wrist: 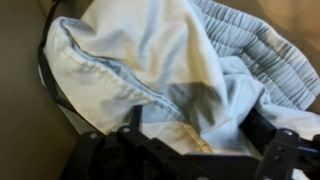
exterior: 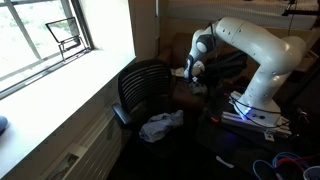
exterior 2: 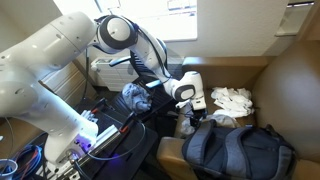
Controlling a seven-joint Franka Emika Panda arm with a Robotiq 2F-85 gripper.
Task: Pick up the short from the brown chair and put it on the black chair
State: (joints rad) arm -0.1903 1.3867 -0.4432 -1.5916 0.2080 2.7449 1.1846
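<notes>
The shorts are light blue denim with an elastic waistband and fill the wrist view. My gripper is open and sits low over them, one black finger on each side of a fold of fabric. In both exterior views the gripper hangs over the seat of the brown chair. The black chair stands in front of it, with a light crumpled cloth on its seat.
White clothes lie on the brown chair beside the gripper. A bluish cloth lies near the arm. A dark backpack sits in the foreground. A window with a wide sill is beside the black chair. Cables surround the robot base.
</notes>
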